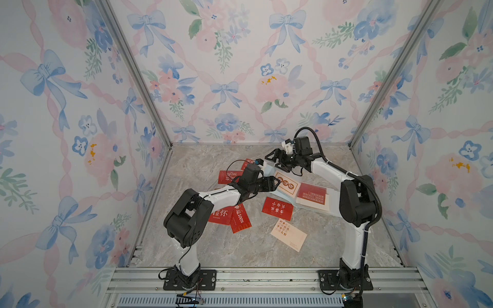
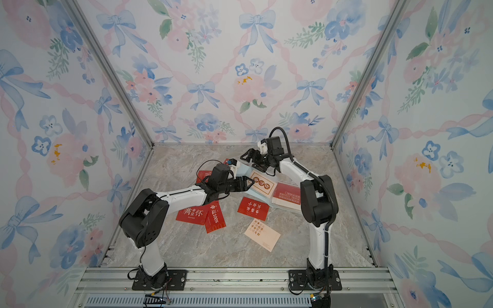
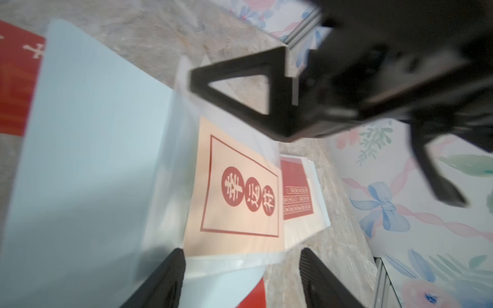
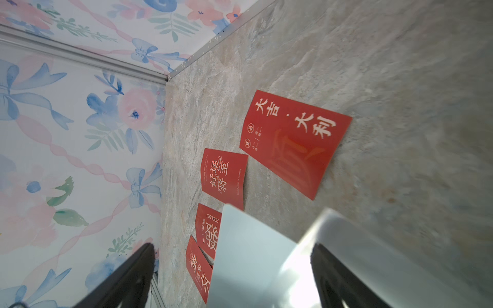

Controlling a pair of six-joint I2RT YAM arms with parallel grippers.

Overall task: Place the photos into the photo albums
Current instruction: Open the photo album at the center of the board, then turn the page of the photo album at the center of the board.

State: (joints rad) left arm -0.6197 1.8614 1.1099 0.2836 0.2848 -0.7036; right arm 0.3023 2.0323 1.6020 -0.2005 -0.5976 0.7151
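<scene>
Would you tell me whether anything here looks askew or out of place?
Two red photos overlap crookedly by the left arm, and a cream photo lies skewed nearer the front.

The room around me
The walls (image 1: 226, 66) have blue bows and pink flowers. The table (image 1: 240, 250) looks like grey stone. Metal posts (image 1: 139, 80) stand in the back corners, and a metal rail (image 1: 266, 277) runs along my front.

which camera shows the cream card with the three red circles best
Left wrist view: the cream card fills the middle, close, circles and border plain, lying on the open album. Both top views show it small and far. The right wrist view does not show it.
</scene>
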